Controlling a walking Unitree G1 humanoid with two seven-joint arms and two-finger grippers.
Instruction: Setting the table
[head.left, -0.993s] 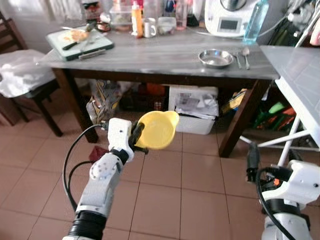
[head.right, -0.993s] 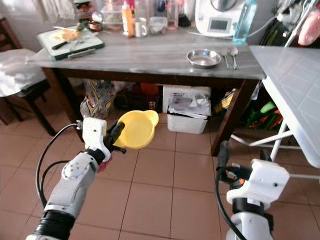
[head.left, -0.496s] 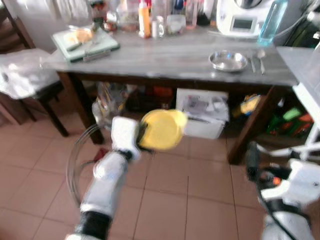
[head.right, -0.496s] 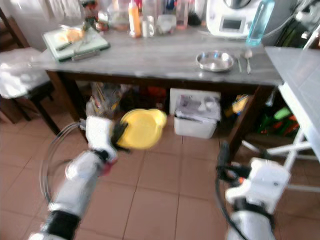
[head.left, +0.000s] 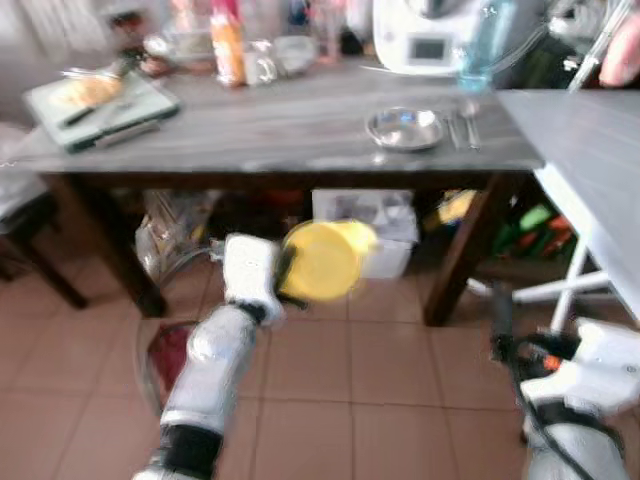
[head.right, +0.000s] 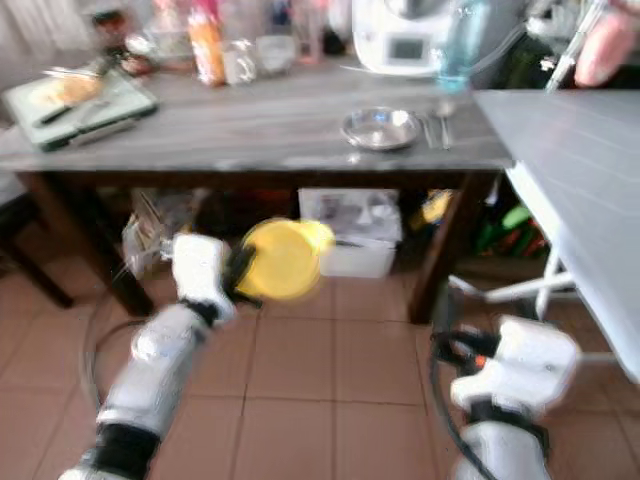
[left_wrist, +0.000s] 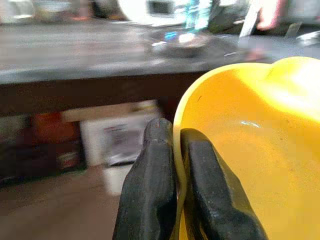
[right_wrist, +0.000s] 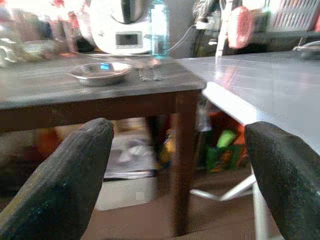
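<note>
Views slightly blurred. Left gripper (left_wrist: 172, 145) raised in front of the robot, fingers (left_wrist: 150, 190) clenched on the rim of a yellow bowl (head.left: 322, 260), one finger inside, one outside; bowl held in the air over the tiled floor (head.left: 400, 400), short of the dark tabletop (head.left: 290, 125). On the tabletop: metal bowl (head.left: 404, 128) with cutlery (head.left: 462, 125) just beside it, cutting board (head.left: 100, 103) at the far left end. Right gripper (right_wrist: 180, 165) low at the right, fingers spread wide, holding nothing.
</note>
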